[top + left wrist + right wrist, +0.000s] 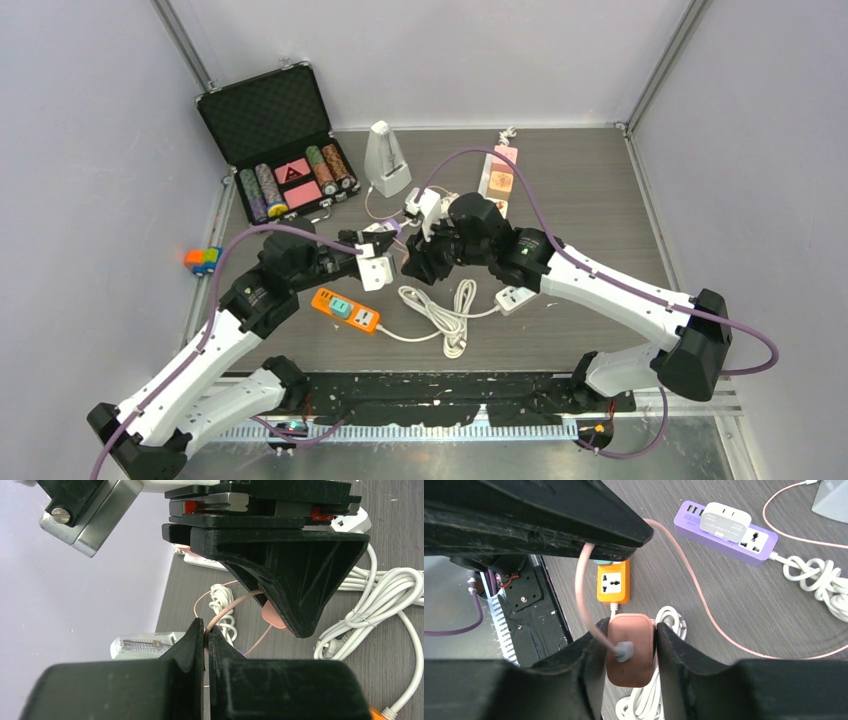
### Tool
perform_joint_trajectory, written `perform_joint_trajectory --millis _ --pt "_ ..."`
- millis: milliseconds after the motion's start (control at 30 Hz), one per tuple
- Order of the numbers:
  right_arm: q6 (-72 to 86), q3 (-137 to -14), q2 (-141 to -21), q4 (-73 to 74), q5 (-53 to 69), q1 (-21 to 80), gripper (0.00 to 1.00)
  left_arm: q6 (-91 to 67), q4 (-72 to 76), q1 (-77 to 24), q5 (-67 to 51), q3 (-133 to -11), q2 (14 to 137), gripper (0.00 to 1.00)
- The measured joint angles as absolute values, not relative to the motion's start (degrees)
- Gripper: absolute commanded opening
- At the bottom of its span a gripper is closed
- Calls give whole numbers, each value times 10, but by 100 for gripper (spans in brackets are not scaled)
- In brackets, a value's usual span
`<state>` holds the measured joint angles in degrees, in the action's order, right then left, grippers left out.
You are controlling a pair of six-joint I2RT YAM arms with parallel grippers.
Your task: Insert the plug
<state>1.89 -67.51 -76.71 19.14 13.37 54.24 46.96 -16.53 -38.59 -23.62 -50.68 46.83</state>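
Note:
My right gripper [630, 645] is shut on a reddish-pink plug adapter [631, 662], held above the table. A pink cable [580, 580] leaves the plug's grey socket and loops up. My left gripper [206, 632] is shut on that pink cable [231, 605] a short way from the plug. The two grippers meet over the table's middle in the top view, the left [385, 243] and the right [412, 268]. An orange power strip [613, 582] lies just below the plug; it also shows in the top view [345, 309]. A purple power strip [691, 524] carrying a white adapter [725, 521] lies further off.
A coiled white cable [445, 312] and a white power strip [515, 299] lie below the right arm. A pink-white strip [500, 172], a white metronome [385, 160] and an open chip case [280, 150] stand at the back. A small toy [203, 260] sits left.

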Motion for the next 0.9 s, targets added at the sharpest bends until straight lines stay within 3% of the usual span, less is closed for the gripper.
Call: perform_joint_trajectory --millis 133,200,233,300,433,467,500,533,900 --pt "23 -675 -767 189 133 543 12 471 -170 -386 -235 -507 465 0" --pt "24 -675 -767 188 134 543 6 472 -175 -386 -230 -507 462 2" --pt "25 -675 -768 188 135 543 6 472 -176 -386 -228 -506 461 8" --pt "27 -675 -768 185 136 544 6 470 -173 -386 -215 -499 454 30" --pt "41 -670 -771 160 141 550 5 430 -135 -386 -167 -441 418 60" --pt "47 -667 -773 149 143 552 5 410 -125 -386 -150 -420 406 72" --pt "53 -662 -778 136 147 556 5 388 -118 -386 -132 -400 394 95" --pt "61 -656 -784 120 151 561 5 363 -113 -386 -118 -384 385 99" --pt "138 -618 -898 -12 170 598 5 70 -207 -383 52 -350 206 100"
